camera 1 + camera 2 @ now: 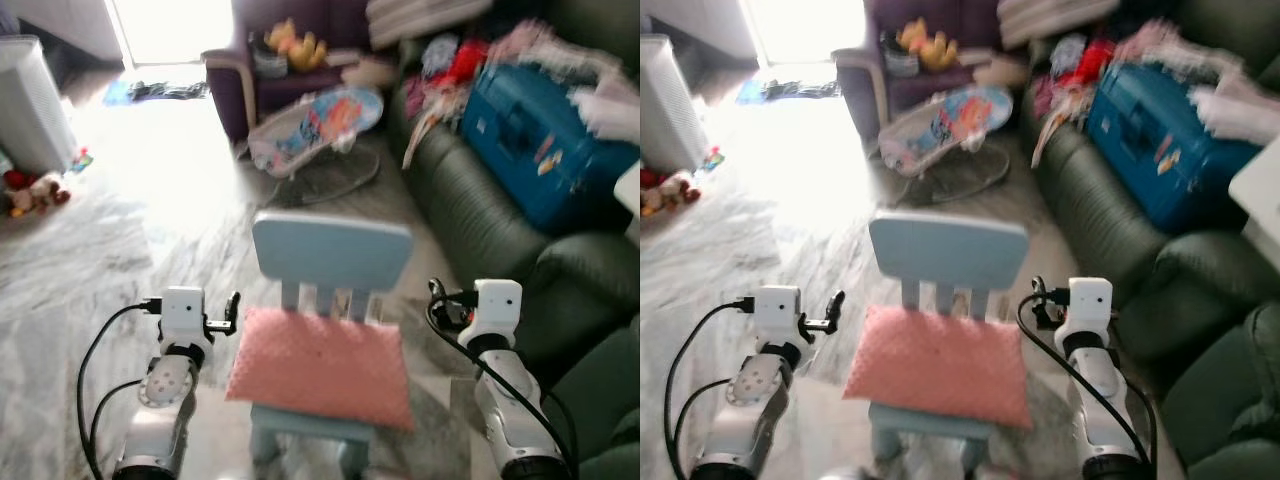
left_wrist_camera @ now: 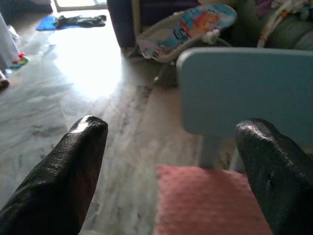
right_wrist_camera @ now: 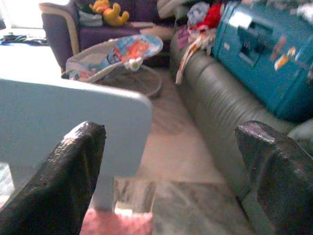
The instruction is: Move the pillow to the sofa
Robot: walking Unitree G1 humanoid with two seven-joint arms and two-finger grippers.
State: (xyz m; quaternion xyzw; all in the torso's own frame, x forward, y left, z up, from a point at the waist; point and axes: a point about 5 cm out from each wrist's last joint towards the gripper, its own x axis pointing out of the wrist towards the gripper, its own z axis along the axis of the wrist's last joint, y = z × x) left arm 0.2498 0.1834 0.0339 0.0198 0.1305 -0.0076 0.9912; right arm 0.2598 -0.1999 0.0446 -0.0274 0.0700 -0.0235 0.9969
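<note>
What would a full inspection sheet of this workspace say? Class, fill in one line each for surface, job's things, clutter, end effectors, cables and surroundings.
Surface: small light blue chair standing on marble-patterned floor.
Job's things: pink pillow lying flat on the chair seat; dark green sofa on the robot's right.
Clutter: blue suitcase and loose clothes piled on the sofa.
End effectors: left end effector open, beside the pillow's left edge; right end effector open, beside its right edge; neither touches it.
Cables: black cables loop along both forearms.
Surroundings: baby bouncer, purple armchair with yellow toy, soft toys on floor.
</note>
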